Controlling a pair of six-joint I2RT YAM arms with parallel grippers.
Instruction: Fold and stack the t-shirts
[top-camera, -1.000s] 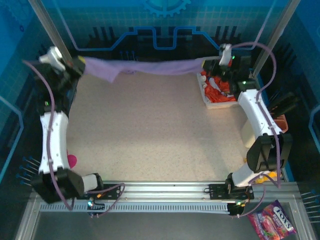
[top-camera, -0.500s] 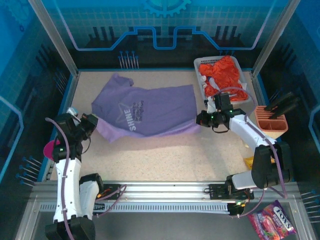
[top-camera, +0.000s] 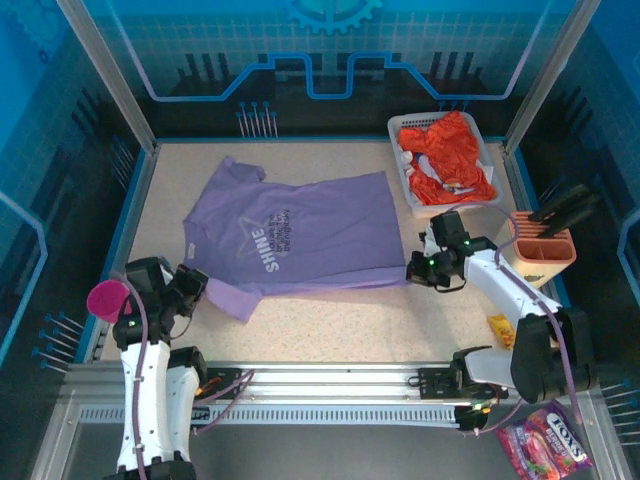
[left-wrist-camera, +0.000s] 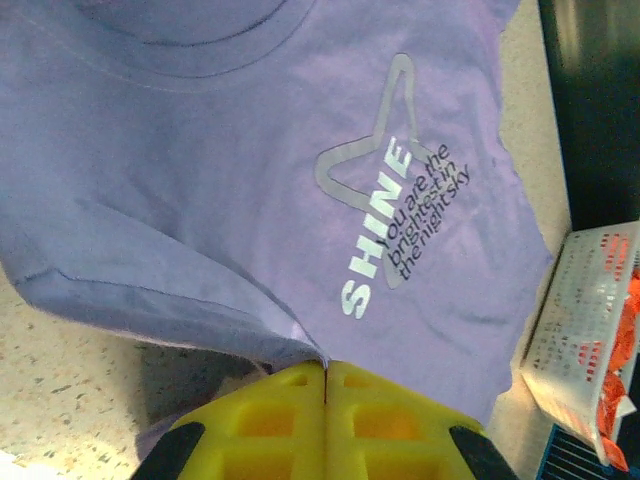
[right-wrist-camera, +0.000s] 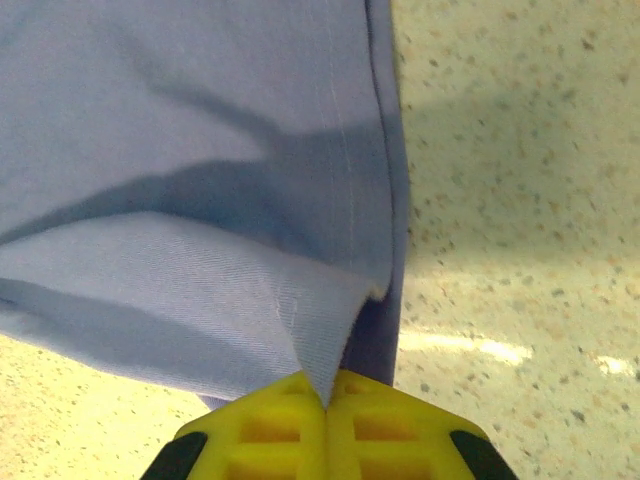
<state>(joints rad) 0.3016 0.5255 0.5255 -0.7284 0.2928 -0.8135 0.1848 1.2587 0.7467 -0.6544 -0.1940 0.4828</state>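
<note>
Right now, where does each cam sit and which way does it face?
Top external: above and behind the bases, looking down on the table; left arm and right arm show.
Left wrist: low on the left arm, facing across the purple shirt toward the basket; left jaws shut on its edge.
Right wrist: facing down at the shirt's hem and table; right jaws shut on it.
Shared: top and left wrist both catch the SHINE print and basket.
</note>
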